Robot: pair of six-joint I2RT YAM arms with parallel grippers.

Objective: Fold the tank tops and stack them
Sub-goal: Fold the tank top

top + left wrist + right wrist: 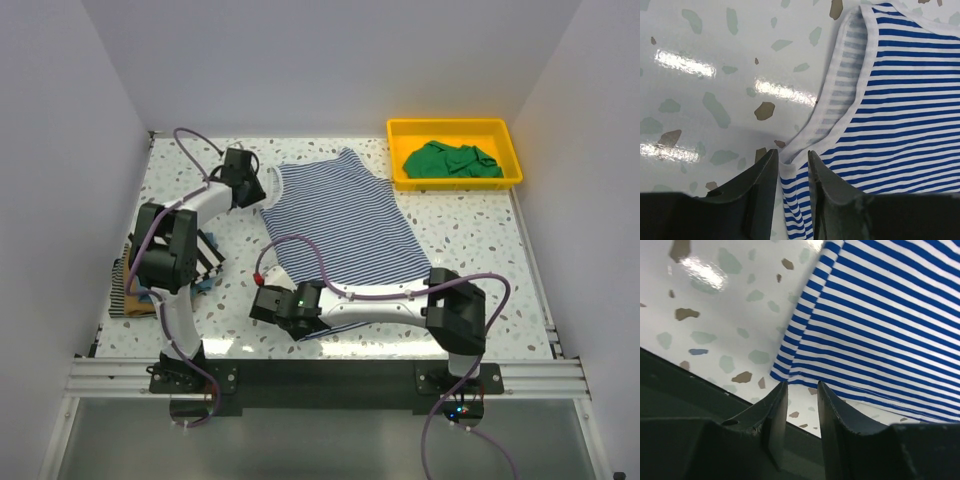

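Found the navy-white striped tank top (340, 225) spread flat mid-bench (480, 250), straps toward the far side, hem toward the arm bases, not yet folded. Found the left tool (792, 156) low at the armhole edge on the top's left side, jaws narrowly apart with the white-trimmed cloth lying in the gap. Could not tell for certain of any tip contact with the cloth, but judged nothing clamped. Found the right tool (802, 386) at the near hem corner, jaws likewise apart, cloth just ahead of the tips and bare speckled bench in the gap.

Judged the risks thus: closing from here might catch only one layer at the armhole, or miss the hem corner outright on the right, leaving one side to drag and the fold to go skew. Might also bunch the thin fabric by scraping the tips along the bench.

Got from the top view alone the whole layout: a green tank top (450, 160) crumpled in the yellow tray (455, 126) at far right, and a pile (135, 292) with bold black-white stripes at the left edge, partly hidden by the left arm. Got from the wrist views alone the jaw gaps and the exact placing of cloth edges against them.
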